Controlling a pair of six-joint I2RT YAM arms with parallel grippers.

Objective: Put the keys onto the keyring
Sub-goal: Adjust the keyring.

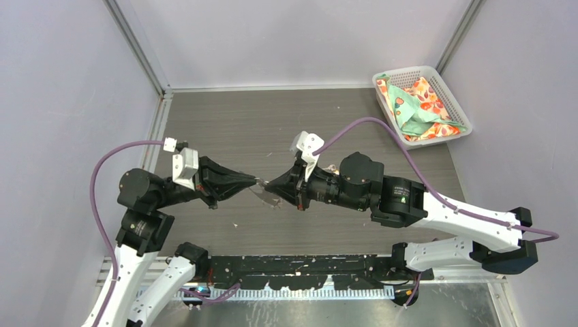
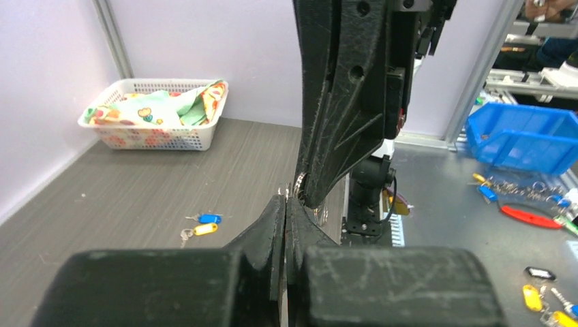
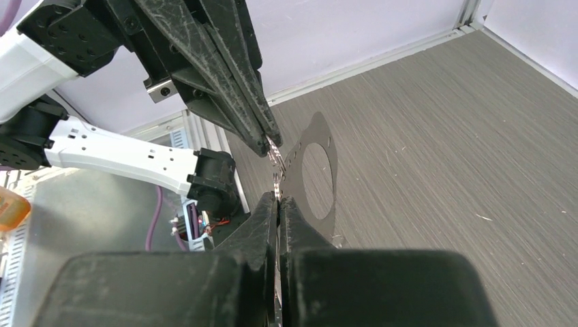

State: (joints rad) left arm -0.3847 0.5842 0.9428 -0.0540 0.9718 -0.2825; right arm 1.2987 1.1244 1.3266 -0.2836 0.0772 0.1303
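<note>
A thin silvery keyring hangs edge-on above the table's middle, pinched from both sides. My left gripper is shut on its left edge, metal glinting at the tips. Facing it, my right gripper is shut on the opposite edge, with a sliver of metal between its jaws. The ring's oval hole shows the table below. Two keys lie side by side on the table beyond the grippers, one with a blue head and one with a yellow head. Neither gripper touches them.
A white basket holding patterned cloth stands at the back right corner. Off the table on the metal bench are a blue bin and several loose key tags. Pale lavender walls enclose the table on three sides.
</note>
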